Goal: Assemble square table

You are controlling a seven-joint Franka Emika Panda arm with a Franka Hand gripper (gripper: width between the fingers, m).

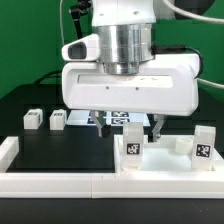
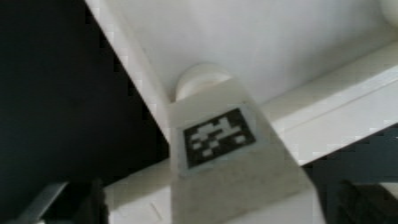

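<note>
The white square tabletop (image 1: 166, 160) lies at the front on the exterior view's right. Two tagged white legs stand upright on it, one near the middle (image 1: 133, 144) and one at the right (image 1: 203, 143). Two more legs (image 1: 33, 118) (image 1: 57, 121) lie loose on the black table at the left. My gripper (image 1: 128, 128) hangs just above the middle leg. In the wrist view that leg (image 2: 219, 135) rises from the tabletop (image 2: 302, 50) and runs between my dark fingers (image 2: 61, 202). My gripper (image 2: 210, 208) is open, with a gap on each side of the leg.
The long white border rail (image 1: 90, 186) runs along the front and turns up at the left (image 1: 8, 150). The marker board (image 1: 112, 118) lies behind my gripper, mostly hidden by the hand. Green backdrop and cables are at the back.
</note>
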